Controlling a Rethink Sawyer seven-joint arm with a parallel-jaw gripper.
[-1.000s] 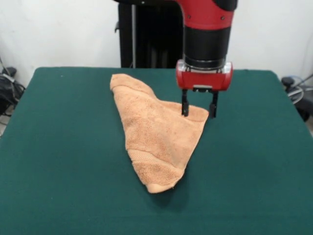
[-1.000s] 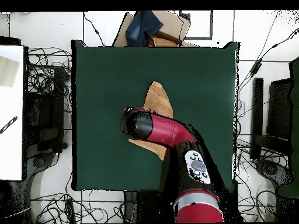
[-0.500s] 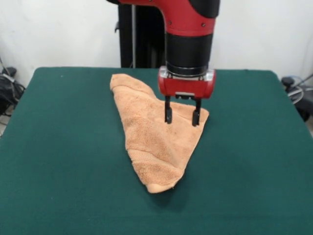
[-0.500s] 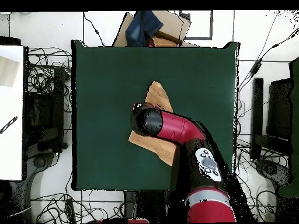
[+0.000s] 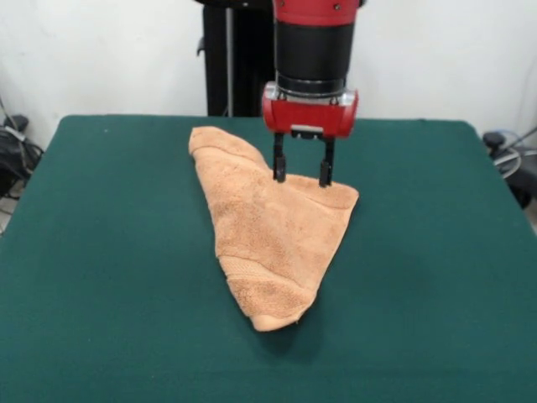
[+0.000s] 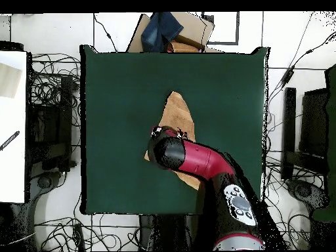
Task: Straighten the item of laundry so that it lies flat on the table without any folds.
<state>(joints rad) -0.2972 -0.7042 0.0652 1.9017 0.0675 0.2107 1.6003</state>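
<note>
The arm (image 5: pixel 312 42) hangs vertically, wrist straight down, its gripper (image 5: pixel 300 175) jaws parted.

My arm (image 5: pixel 311 38): red shell up top, glossy black cylindrical wrist section below, then a red rounded gripper (image 5: pixel 300 175) housing with a silver rim. Two thin black fingers (image 5: pixel 278 164) hang from it. Overhead, the arm (image 6: pixel 210 164) shows a grey oval button panel on a black section.

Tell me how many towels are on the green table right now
1. The one orange-tan towel lies folded into a rough triangle near the middle of the table, under the open gripper. The arm hides part of it in the overhead view.
</note>
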